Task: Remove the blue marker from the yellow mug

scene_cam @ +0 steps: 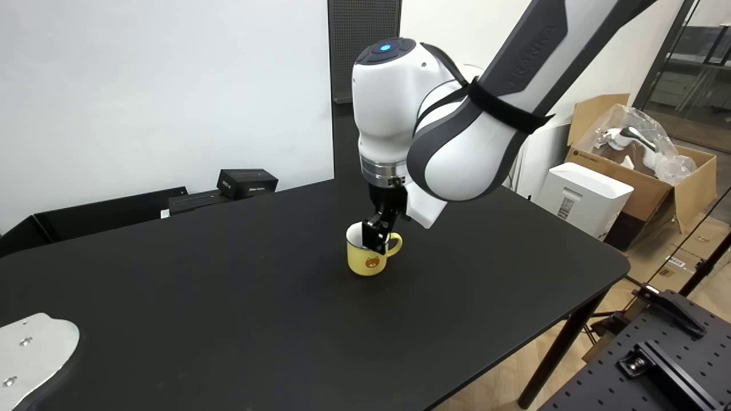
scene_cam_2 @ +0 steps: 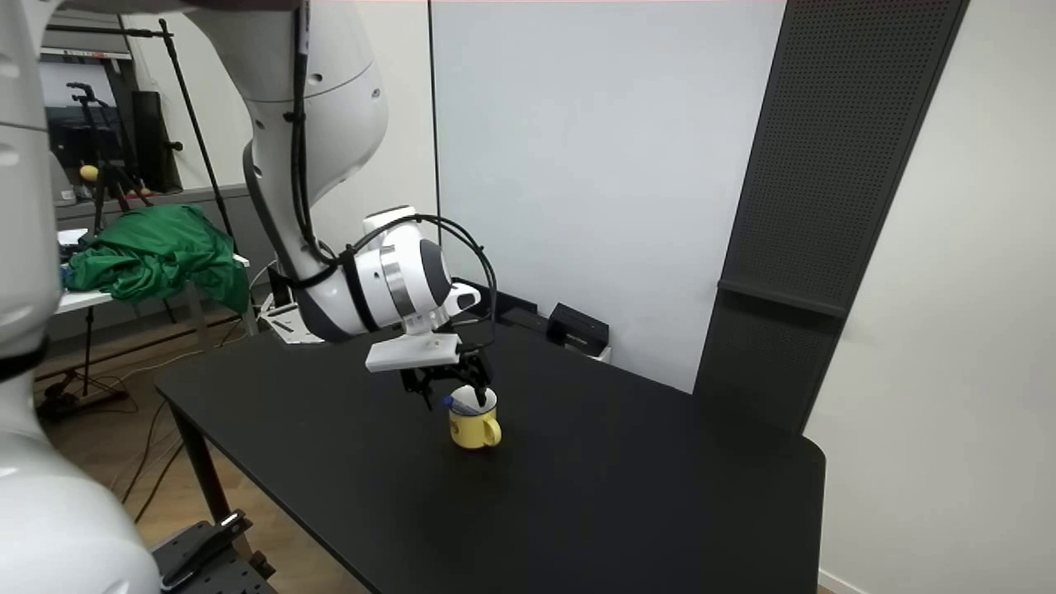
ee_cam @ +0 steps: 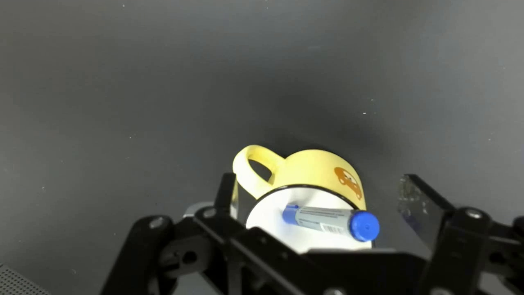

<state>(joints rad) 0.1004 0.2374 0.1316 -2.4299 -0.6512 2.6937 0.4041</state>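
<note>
The yellow mug (scene_cam: pixel 361 264) stands upright on the black table; it also shows in an exterior view (scene_cam_2: pixel 472 431) and the wrist view (ee_cam: pixel 317 168). Its inside is white and a bear picture is on its side. The blue marker (ee_cam: pixel 325 221) has a grey labelled body and blue ends. It leans inside the mug, one blue end at the rim; it shows small in an exterior view (scene_cam_2: pixel 464 407). In an exterior view the gripper (scene_cam: pixel 377 240) hides it. My gripper (ee_cam: pixel 319 196) is open and empty, its fingers wide apart on both sides of the mug's opening and marker.
Black boxes (scene_cam: pixel 246 184) stand at the table's back edge by the white wall panel. The black table (scene_cam_2: pixel 627 495) has its near edge and a rounded corner in view. A cardboard box (scene_cam: pixel 651 188) and a white bin (scene_cam: pixel 585 197) stand on the floor beyond the table.
</note>
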